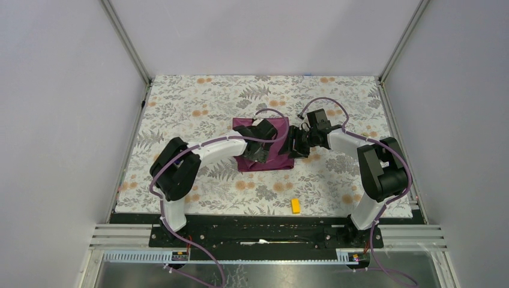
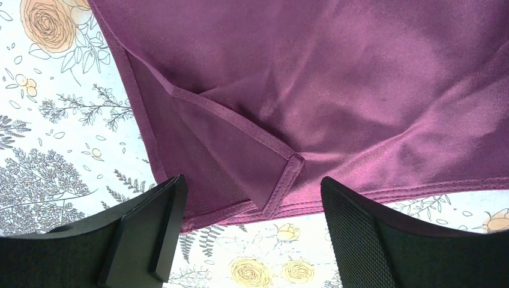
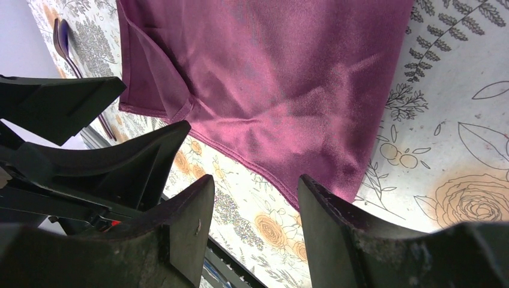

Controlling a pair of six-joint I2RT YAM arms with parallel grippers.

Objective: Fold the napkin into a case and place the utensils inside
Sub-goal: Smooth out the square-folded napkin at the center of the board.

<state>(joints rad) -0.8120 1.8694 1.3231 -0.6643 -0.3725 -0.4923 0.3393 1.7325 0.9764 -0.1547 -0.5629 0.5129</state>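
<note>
The plum-purple napkin (image 1: 273, 157) lies folded on the floral mat, with one hemmed corner (image 2: 282, 180) turned over onto it near its front edge. My left gripper (image 2: 252, 183) hovers over that corner, open, with nothing between its fingers (image 2: 150, 228). At the cloth's right edge, my right gripper (image 3: 255, 180) is open and holds nothing. The napkin (image 3: 270, 84) fills only part of the right wrist view. There a dark purple utensil (image 3: 63, 42) lies on the mat past the cloth's far side. In the top view the utensils are hidden.
A small yellow block (image 1: 295, 206) lies near the mat's front edge. The left gripper's black fingers (image 3: 120, 162) crowd the left of the right wrist view. Grey walls and a metal frame (image 1: 127, 42) enclose the floral mat (image 1: 198, 102).
</note>
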